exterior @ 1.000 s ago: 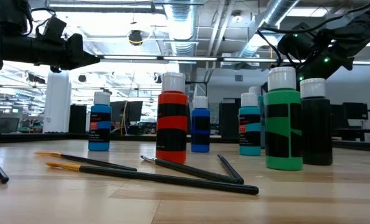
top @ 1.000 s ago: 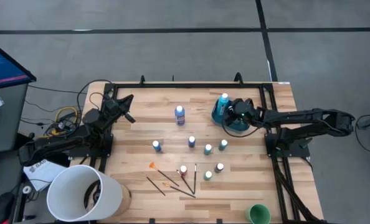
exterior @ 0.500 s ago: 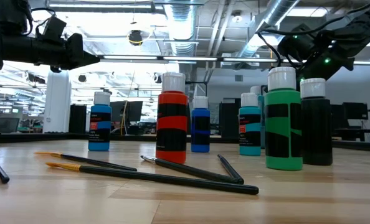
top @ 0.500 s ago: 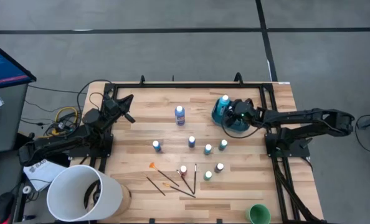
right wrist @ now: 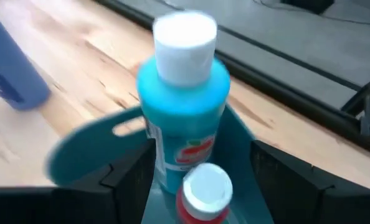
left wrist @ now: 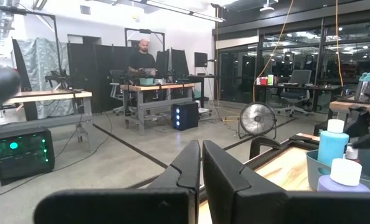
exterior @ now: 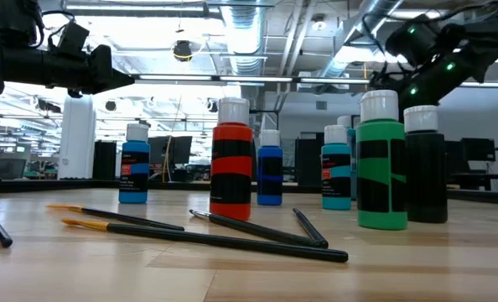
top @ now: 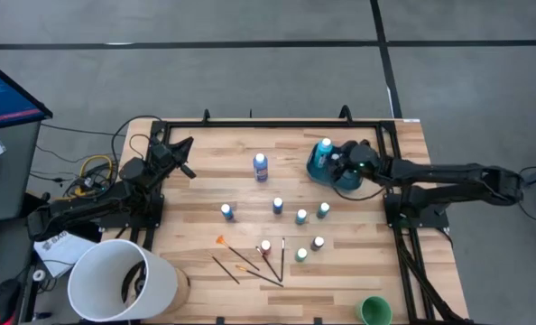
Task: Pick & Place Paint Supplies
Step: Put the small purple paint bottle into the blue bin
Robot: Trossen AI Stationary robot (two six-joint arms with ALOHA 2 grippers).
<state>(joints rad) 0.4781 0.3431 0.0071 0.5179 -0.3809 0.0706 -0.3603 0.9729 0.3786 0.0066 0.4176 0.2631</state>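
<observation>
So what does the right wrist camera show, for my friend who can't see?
A tall turquoise bottle with a white cap stands inside a teal tub, with a small red white-capped bottle beside it. The wooden table lies beyond, and a blurry blue bottle stands at the edge.

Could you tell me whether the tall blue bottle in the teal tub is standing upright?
Upright: the tall blue bottle stands cap-up inside the teal tub.
</observation>
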